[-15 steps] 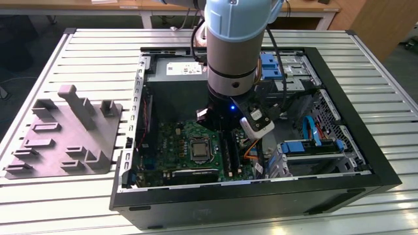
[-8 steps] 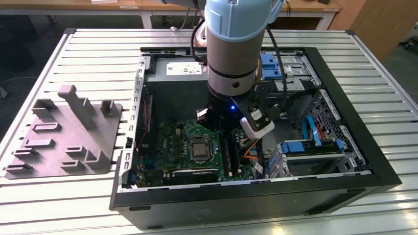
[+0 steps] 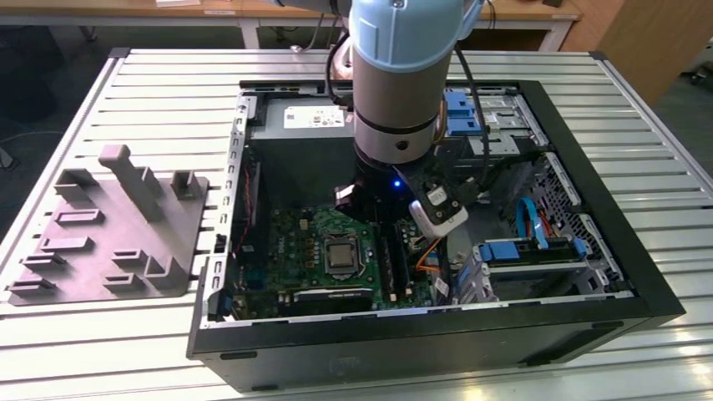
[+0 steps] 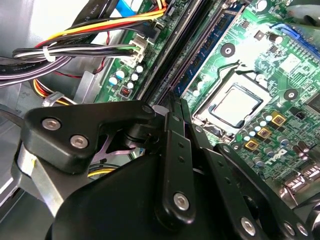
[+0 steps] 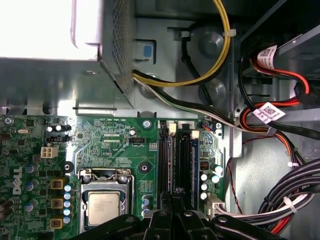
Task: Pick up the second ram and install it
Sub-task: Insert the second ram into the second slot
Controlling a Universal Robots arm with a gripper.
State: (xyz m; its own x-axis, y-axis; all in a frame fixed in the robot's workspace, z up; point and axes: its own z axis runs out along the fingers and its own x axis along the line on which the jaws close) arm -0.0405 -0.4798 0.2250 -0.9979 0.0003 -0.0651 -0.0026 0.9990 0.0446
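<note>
The second ram (image 5: 183, 160) is a long dark stick standing on edge in a memory slot of the green motherboard (image 5: 115, 142), beside the processor socket (image 5: 102, 207). My gripper (image 5: 174, 196) is low over it, its black fingers drawn together on the stick's top edge. The second wrist view has the same fingertips (image 4: 172, 107) meeting in line with the second ram (image 4: 186, 47); another stick (image 4: 212, 47) sits in the neighbouring slot. In the exterior view the arm reaches down into the open computer case, and the gripper (image 3: 392, 221) is above the slots, at the exterior view's right of the processor (image 3: 340, 255).
The grey plastic fixture (image 3: 112, 234) lies on the slatted table at the exterior view's left of the case. The grey power-supply box (image 3: 300, 125) fills the case's far end. Cable bundles (image 5: 280, 200) and blue drive brackets (image 3: 529, 251) crowd the side beyond the slots.
</note>
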